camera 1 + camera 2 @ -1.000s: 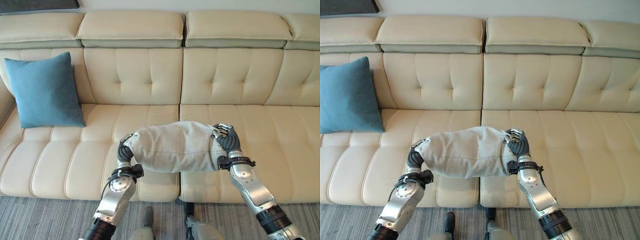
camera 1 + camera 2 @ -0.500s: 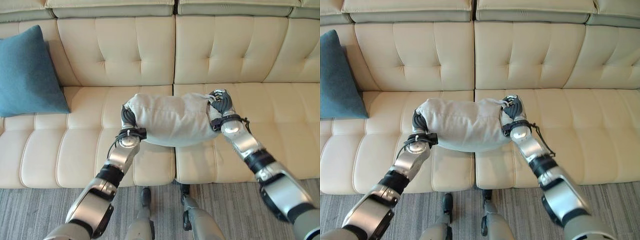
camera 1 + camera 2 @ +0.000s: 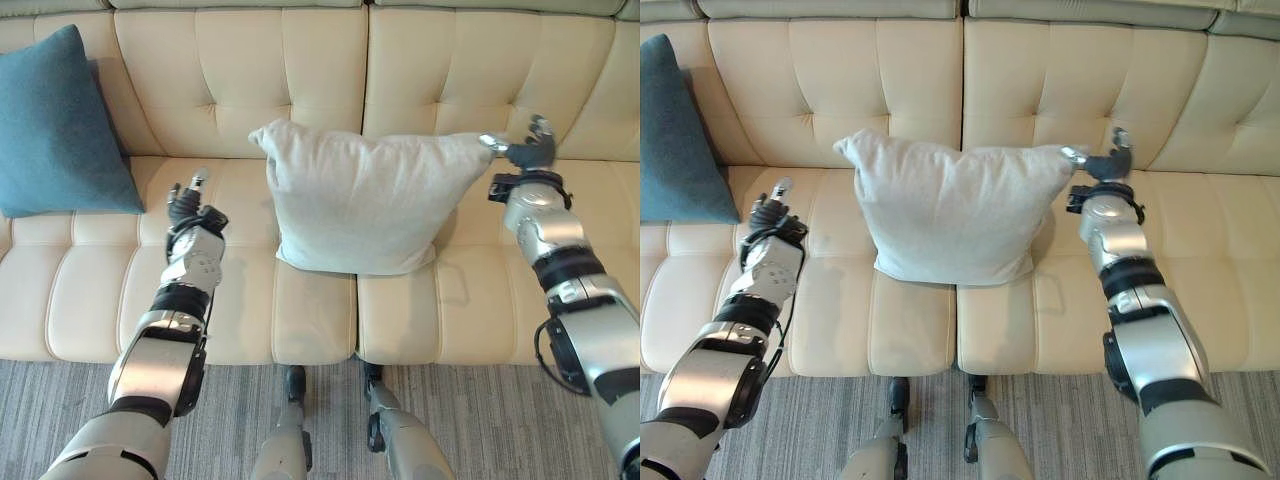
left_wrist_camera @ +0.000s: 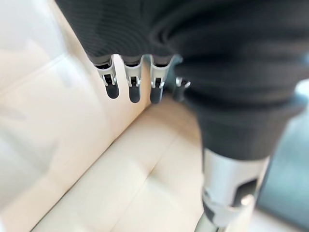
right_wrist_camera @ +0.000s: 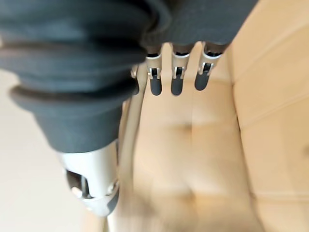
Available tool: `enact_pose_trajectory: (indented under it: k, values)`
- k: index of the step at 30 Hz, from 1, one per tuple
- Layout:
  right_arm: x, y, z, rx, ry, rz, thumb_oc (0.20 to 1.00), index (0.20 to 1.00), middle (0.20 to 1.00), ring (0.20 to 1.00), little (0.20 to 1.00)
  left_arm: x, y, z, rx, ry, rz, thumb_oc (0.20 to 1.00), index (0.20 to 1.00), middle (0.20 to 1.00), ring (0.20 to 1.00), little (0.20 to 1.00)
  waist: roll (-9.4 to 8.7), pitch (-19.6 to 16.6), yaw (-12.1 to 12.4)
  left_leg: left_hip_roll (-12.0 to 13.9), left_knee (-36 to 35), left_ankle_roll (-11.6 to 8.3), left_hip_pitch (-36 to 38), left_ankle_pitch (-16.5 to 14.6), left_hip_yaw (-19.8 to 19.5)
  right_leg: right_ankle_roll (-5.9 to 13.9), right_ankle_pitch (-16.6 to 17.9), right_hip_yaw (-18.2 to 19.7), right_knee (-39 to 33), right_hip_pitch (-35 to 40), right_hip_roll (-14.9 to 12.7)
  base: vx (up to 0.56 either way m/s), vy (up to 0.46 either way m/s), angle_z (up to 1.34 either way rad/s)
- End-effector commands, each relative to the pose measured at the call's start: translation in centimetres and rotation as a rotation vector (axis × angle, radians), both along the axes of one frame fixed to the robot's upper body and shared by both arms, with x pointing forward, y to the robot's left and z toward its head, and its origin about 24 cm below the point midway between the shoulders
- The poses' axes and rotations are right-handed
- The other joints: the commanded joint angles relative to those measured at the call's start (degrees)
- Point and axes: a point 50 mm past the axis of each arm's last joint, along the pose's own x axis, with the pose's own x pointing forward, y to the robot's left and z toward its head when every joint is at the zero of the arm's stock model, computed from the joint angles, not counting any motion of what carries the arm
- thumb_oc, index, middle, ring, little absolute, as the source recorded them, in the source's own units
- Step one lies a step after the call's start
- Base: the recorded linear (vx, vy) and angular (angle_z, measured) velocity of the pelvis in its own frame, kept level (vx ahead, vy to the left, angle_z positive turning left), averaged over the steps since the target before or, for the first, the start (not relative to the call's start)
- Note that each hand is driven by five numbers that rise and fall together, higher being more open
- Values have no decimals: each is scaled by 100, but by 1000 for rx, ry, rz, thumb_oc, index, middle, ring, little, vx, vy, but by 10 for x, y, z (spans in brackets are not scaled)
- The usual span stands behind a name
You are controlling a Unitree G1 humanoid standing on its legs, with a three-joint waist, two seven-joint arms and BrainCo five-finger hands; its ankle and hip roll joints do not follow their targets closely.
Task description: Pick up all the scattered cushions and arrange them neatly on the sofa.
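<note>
A light grey cushion (image 3: 355,205) stands on the cream sofa (image 3: 460,70), leaning against the backrest at the middle seam. A blue cushion (image 3: 60,125) leans upright at the sofa's left end. My left hand (image 3: 190,208) hovers over the seat to the left of the grey cushion, apart from it, fingers (image 4: 130,82) straight and empty. My right hand (image 3: 527,152) is at the grey cushion's upper right corner, with one fingertip close to that corner. Its fingers (image 5: 174,77) are straight and hold nothing.
Bare seat cushions (image 3: 480,310) stretch to the right of the grey cushion and between the two cushions (image 3: 100,290). A grey carpet (image 3: 480,420) runs along the sofa's front edge.
Both hands have let go of the grey cushion and spread apart to its sides. The cushion, carried flat before, now stands against the backrest. The camera has tilted down.
</note>
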Motion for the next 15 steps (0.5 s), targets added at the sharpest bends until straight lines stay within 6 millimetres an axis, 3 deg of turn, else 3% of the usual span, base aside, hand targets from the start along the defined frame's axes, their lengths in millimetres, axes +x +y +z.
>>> enact_pose_trajectory:
  k: [1,3,5,6,8,9,10,12,13,15]
  values:
    - [-25,-43,-10,104,-102,-146,1000,1000,1000,1000,1000,-17,35,0,156,33,59,1000,1000,1000,1000,1000,100,-153,28,-155,-33,-381,288,-424,9,491,-1515,-191,-27,754,-117,61,19,1]
    - [-38,-56,-29,110,-76,-162,1000,1000,1000,1000,1000,-32,43,-14,212,72,50,1000,1000,1000,1000,1000,113,-179,46,-169,-33,-355,333,-427,21,482,-1497,-198,-27,805,-131,35,34,3]
    - [-64,-60,-77,187,-21,-156,1000,1000,1000,1000,1000,-63,40,-54,168,115,28,1000,1000,1000,1000,1000,129,-219,76,-193,-33,-310,465,-476,16,481,-1529,-207,-27,940,-148,37,40,6]
    - [-65,-60,-79,187,-16,-156,1000,1000,1000,1000,1000,-64,40,-56,169,120,28,1000,1000,1000,1000,1000,129,-238,78,-188,-33,-316,499,-515,16,488,-1564,-200,-27,972,-144,21,40,4]
    - [-84,-51,-117,245,44,-119,1000,1000,1000,1000,1000,-89,33,-82,162,176,11,1000,1000,1000,1000,1000,127,-264,93,-205,-33,-280,612,-555,27,486,-1594,-196,-27,1082,-150,31,43,-1]
    - [-101,-48,-145,258,136,-113,1000,1000,1000,1000,1000,-111,31,-109,144,272,4,1000,1000,1000,1000,1000,119,-281,97,-219,-33,-245,696,-584,41,489,-1600,-192,-27,1171,-161,15,44,0]
    - [-102,-48,-147,257,141,-113,1000,1000,1000,1000,1000,-113,31,-111,145,276,4,1000,1000,1000,1000,1000,120,-288,97,-219,-33,-244,720,-592,44,491,-1607,-189,-27,1193,-160,6,44,-1]
    - [-127,-43,-184,285,292,-101,1000,1000,1000,1000,1000,-134,26,-134,149,378,-34,1000,1000,1000,1000,1000,108,-301,85,-229,-33,-213,844,-632,44,495,-1610,-188,-27,1303,-165,-26,51,-1]
    - [-150,-32,-210,280,415,-41,1000,1000,1000,1000,1000,-156,21,-155,138,474,-64,1000,1000,1000,1000,1000,86,-326,77,-234,-33,-175,934,-665,65,496,-1605,-181,-27,1384,-167,-60,71,-1]
    - [-172,-21,-237,269,564,18,1000,1000,1000,1000,1000,-177,18,-175,199,609,-135,1000,1000,1000,1000,1000,59,-382,67,-239,-33,-129,1050,-702,116,508,-1591,-146,-27,1473,-164,-67,71,-10]
